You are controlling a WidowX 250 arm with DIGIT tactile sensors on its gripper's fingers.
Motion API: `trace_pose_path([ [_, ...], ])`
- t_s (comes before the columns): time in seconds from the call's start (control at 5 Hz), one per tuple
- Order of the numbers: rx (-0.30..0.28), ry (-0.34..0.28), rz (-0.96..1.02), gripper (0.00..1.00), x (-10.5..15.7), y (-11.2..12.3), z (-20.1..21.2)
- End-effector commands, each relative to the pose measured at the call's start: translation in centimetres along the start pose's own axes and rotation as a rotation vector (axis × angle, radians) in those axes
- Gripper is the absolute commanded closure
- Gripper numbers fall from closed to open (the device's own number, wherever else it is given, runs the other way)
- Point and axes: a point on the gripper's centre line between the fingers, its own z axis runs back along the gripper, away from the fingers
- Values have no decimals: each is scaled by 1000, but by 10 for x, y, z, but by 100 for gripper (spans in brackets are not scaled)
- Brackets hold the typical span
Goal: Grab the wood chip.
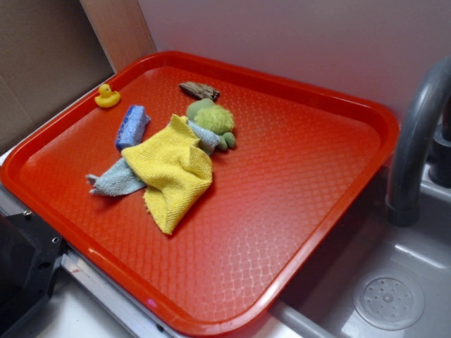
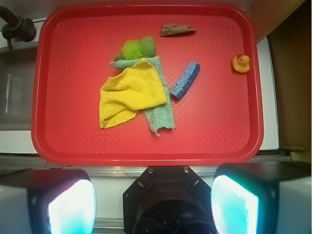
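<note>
The pincer (image 2: 153,202) is hanging high over the near edge of the red tray (image 2: 146,151), its two fingers (image 2: 70,204) spread wide apart and holding nothing. The chip (image 2: 177,30) is lying flat at the far end of the tray, well ahead of the pincer and slightly to its right in the wrist view, apart from everything else. Closer in, a green plush (image 2: 139,48) is resting against a yellow cloth (image 2: 130,92) that is overlapping a pale blue cloth (image 2: 161,107). A sponge (image 2: 185,80) is lying just right of them, and a duck (image 2: 241,63) is sitting further right.
</note>
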Motion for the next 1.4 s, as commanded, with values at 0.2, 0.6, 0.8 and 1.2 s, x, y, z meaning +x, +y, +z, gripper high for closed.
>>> trace_pose_path([
  [0.2,183,34,112,0,45,34,-54],
  [0.6,30,-133,622,0,107,44,-111],
  [0.8,-5,-161,845,0,126,43,-139],
  [1.2,6,-232,866,0,144,47,-150],
])
